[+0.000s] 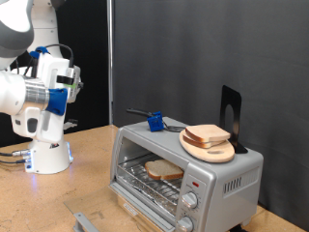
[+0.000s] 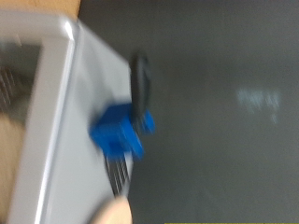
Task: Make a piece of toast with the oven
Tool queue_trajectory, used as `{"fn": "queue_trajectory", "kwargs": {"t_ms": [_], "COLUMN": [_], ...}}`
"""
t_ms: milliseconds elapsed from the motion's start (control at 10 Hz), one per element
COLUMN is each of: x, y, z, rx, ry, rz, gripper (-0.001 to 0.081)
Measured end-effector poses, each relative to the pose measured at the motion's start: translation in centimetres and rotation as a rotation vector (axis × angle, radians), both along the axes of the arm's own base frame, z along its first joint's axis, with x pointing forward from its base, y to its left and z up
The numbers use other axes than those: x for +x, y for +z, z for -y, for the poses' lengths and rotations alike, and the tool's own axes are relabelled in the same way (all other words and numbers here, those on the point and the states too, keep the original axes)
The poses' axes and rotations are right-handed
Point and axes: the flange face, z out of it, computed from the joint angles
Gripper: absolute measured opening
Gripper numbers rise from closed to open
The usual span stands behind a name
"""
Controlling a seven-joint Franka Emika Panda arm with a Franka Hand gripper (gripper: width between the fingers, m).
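Observation:
The silver-grey oven (image 1: pixel 227 174) stands at the exterior view's lower right, and its glass door (image 1: pixel 130 198) hangs open. One slice of toast (image 1: pixel 164 170) lies on the wire rack inside. My gripper (image 1: pixel 70 83) hangs high at the exterior view's left, far from the oven, and nothing shows between its fingers. In the wrist view no fingers show. That view is blurred and looks across the oven's top (image 2: pixel 79 121).
A pile of bread slices (image 1: pixel 207 136) lies on a wooden plate on top of the oven. A blue block with a black handle (image 1: pixel 153 121) sits there too and also shows in the wrist view (image 2: pixel 120 131). A black stand (image 1: pixel 230 114) rises behind the pile.

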Motion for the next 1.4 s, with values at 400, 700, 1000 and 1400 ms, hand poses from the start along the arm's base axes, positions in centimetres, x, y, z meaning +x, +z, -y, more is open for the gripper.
{"fn": "queue_trajectory", "kwargs": {"t_ms": [400, 700, 1000, 1400], "x": [1.0, 1.0, 0.6, 0.3], "y": [-1.2, -2.1, -2.8, -3.9], "z": [0.7, 2.3, 3.5, 4.0], "rx": [0.029, -0.006, -0.025, 0.022], "ry": [-0.222, -0.284, -0.244, -0.245], "rz": [-0.064, -0.104, -0.063, -0.095], "gripper": [0.0682, 0.0682, 0.0682, 0.0682]}}
